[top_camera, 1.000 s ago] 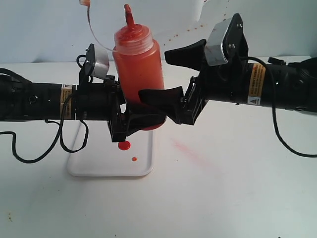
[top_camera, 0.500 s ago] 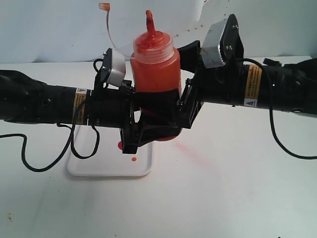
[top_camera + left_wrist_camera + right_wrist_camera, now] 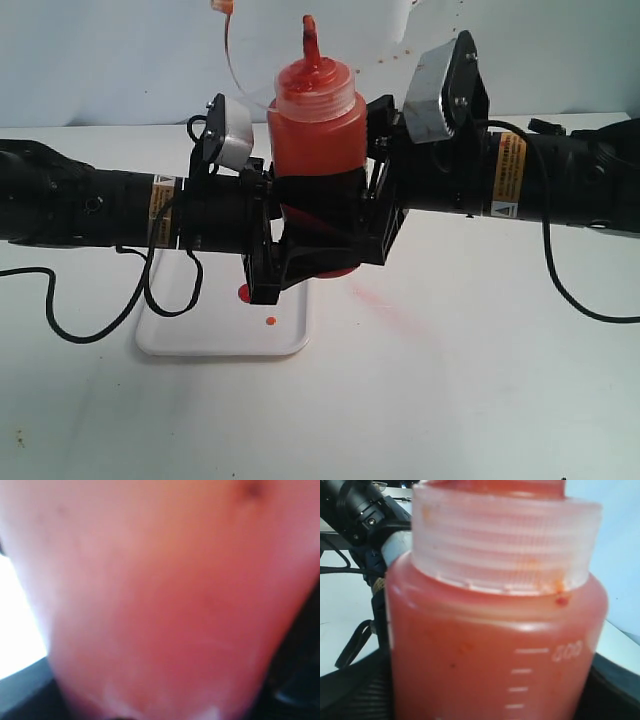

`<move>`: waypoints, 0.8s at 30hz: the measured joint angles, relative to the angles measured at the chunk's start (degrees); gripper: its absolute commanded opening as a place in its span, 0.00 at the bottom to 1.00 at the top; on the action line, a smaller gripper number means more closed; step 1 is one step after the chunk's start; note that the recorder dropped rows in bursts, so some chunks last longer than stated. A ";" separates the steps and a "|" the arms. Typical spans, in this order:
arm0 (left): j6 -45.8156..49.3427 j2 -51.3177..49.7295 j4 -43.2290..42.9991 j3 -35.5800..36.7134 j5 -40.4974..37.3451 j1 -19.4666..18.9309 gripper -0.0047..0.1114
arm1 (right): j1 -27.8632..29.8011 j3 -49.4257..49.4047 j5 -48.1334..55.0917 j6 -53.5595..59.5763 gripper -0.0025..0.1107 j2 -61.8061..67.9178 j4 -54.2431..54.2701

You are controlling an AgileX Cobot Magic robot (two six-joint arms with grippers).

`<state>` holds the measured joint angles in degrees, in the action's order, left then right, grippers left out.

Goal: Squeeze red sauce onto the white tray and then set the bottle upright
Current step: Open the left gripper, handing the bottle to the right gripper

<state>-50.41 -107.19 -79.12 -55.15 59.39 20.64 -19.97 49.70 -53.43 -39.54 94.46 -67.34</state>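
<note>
The bottle (image 3: 318,130) is held upright in the air above the right edge of the white tray (image 3: 200,335). Its red nozzle (image 3: 312,40) points up and the cap (image 3: 222,6) sticks up on its curved tether. My left gripper (image 3: 292,262) is shut on the bottle's base. From the other side my right gripper (image 3: 345,205) is shut on its middle. The bottle (image 3: 160,600) fills the left wrist view as an orange-red blur, and the bottle (image 3: 490,645) fills the right wrist view too. Red sauce (image 3: 245,293) lies on the tray as one larger blob, half hidden, beside a smaller blob (image 3: 270,321).
A faint pinkish smear (image 3: 385,305) marks the white table to the right of the tray. Black cables (image 3: 150,300) from the left arm loop over the tray's left part. A white wall (image 3: 100,60) stands behind.
The left gripper carried the bottle to the right and set it straighter. The right gripper, open a second ago, has shut around the bottle's middle.
</note>
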 measured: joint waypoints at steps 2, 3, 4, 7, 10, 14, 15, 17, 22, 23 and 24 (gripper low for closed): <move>0.98 0.00 0.15 -0.13 -0.19 0.00 0.05 | 0.00 0.00 0.28 0.49 0.02 0.00 0.24; 1.80 0.00 0.43 -0.13 -0.19 0.00 0.05 | 0.00 0.00 0.40 0.76 0.02 0.00 0.36; 2.54 0.00 0.52 -0.13 -0.47 0.00 0.05 | 0.00 0.00 0.54 0.89 0.02 0.00 0.60; 3.88 0.00 1.10 -0.13 -0.86 0.00 0.05 | 0.00 0.00 0.78 1.16 0.02 0.00 1.08; 4.68 0.00 1.78 -0.13 -1.22 0.00 0.05 | 0.00 0.00 1.25 1.25 0.02 0.00 1.51; 5.34 0.00 2.63 -0.21 -3.37 0.00 0.05 | 0.00 0.00 2.76 1.25 0.02 0.00 2.85; 5.46 0.00 2.73 -0.25 -3.95 0.00 0.05 | 0.00 0.00 3.36 1.25 0.02 0.00 3.27; 5.58 0.00 3.37 -0.25 -4.91 0.00 0.05 | 0.00 0.00 4.07 1.11 0.02 0.00 3.80; 5.91 0.00 3.88 -0.25 -5.29 0.00 0.05 | 0.00 0.00 4.60 1.11 0.02 0.00 4.44; 5.91 0.00 3.88 -0.25 -5.38 0.00 0.05 | 0.00 0.00 4.71 1.11 0.02 0.00 4.56; 6.02 0.00 3.88 -0.25 -5.38 0.00 0.05 | 0.00 0.00 4.71 0.99 0.02 0.00 4.57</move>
<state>-44.39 -107.19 -75.24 -55.40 54.01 20.64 -19.97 49.70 -48.72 -38.55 94.46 -62.78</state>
